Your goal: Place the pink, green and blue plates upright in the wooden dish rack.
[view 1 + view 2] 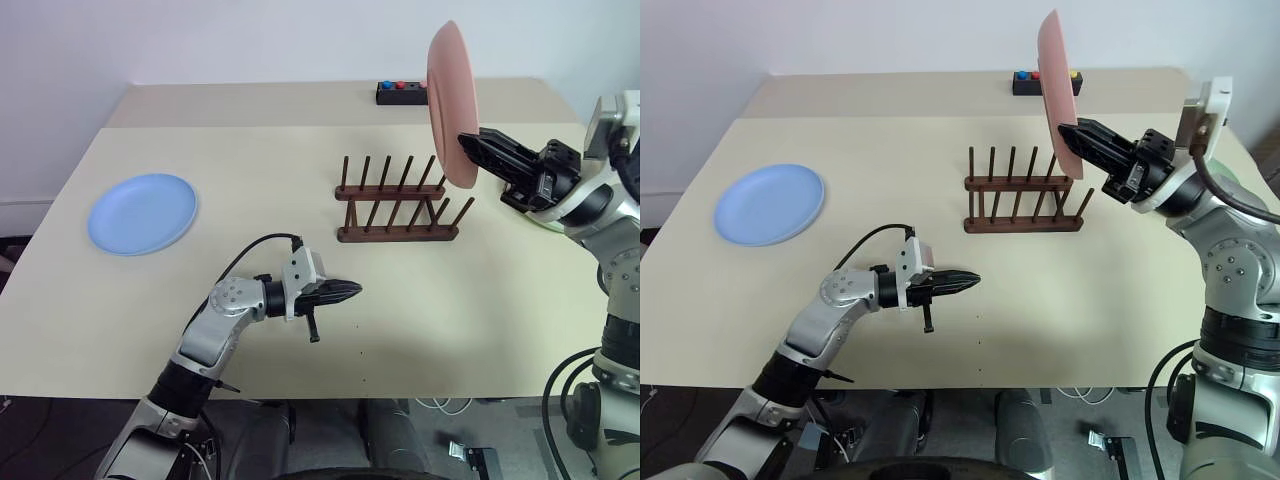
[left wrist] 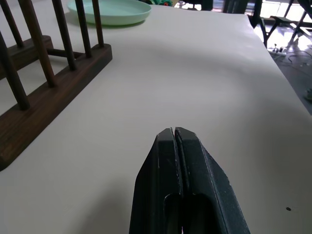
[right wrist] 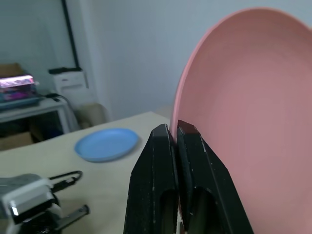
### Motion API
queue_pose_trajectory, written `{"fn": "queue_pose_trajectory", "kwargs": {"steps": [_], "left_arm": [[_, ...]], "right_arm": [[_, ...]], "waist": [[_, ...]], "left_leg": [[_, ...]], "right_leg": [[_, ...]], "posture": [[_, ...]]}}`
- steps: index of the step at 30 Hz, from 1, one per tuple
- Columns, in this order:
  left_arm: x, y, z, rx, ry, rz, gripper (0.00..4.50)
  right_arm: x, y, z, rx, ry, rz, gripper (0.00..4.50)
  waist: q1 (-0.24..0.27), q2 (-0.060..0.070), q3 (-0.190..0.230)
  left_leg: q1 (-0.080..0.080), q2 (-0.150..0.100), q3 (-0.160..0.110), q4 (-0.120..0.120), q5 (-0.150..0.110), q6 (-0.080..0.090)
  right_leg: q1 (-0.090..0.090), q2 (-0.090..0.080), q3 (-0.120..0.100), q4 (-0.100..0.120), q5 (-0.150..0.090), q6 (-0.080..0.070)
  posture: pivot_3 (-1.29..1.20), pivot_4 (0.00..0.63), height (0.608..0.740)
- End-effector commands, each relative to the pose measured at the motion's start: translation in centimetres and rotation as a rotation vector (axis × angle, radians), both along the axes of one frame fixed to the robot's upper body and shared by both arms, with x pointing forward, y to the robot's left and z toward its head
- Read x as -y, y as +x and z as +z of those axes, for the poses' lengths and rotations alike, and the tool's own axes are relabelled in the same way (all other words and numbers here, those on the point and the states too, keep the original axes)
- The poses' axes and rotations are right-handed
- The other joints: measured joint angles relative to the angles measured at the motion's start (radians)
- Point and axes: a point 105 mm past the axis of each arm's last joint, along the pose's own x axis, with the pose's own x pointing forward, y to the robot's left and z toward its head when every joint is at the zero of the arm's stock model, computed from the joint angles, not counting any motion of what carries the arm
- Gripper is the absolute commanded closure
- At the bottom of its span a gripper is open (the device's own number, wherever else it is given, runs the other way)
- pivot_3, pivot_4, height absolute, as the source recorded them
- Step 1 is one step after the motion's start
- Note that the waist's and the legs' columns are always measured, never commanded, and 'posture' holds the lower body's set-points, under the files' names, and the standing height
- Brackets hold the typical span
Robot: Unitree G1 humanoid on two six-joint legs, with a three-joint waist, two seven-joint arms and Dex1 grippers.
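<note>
Above the rack: pink plate (image 1: 450, 100) held on edge in the air, over the far right end of the wooden dish rack (image 1: 398, 200), not yet between any pegs.
Right gripper (image 1: 470, 143): clamped on the pink plate's lower rim, one finger on each face.
Left gripper (image 1: 970, 280): fingers pressed together on nothing, low over the bare table (image 1: 450, 300) in front of the rack.
Blue plate (image 1: 142, 212): flat on the table, well apart from the rack, on the left.
Green plate (image 2: 109, 10): flat on the table beyond the rack, as the left wrist view shows it.
Handling: plates look stiff, thin and light, probably smooth matte plastic, so a rim pinch may let one swing or slip.
Hold: on the rim, to one side of the edge that goes down between the pegs.
</note>
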Motion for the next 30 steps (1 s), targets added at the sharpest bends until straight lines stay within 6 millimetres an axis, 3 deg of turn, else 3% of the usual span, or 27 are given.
{"fn": "queue_pose_trajectory", "kwargs": {"steps": [1,17,30], "left_arm": [[0.0,-0.2,1.2,0.034,-0.026,-0.011,4.5],[0.2,-0.2,1.2,0.033,-0.018,-0.022,4.5],[0.1,-0.1,1.5,0.041,-0.027,-0.016,4.5]], "right_arm": [[0.9,-0.2,0.9,0.021,0.031,-0.011,4.47],[2.8,1.2,-0.9,-0.093,0.111,-0.052,4.47],[3.8,1.6,-1.0,-0.151,0.199,-0.047,4.47]], "waist": [[0.0,0.0,0.0],[0.0,0.0,0.0],[-0.001,0.0,0.0]], "left_leg": [[0.0,0.0,0.0,0.0,0.0,0.0],[0.0,0.0,0.0,0.0,0.0,0.0],[-0.001,0.0,0.0,0.0,0.0,0.0]], "right_leg": [[0.0,0.0,0.0,0.0,0.0,0.0],[-0.001,0.0,0.0,0.0,0.0,0.0],[-0.001,0.0,0.0,0.0,0.0,0.0]], "posture": [[0.0,0.15,0.74],[0.0,0.15,0.74],[0.0,0.15,0.74]]}}
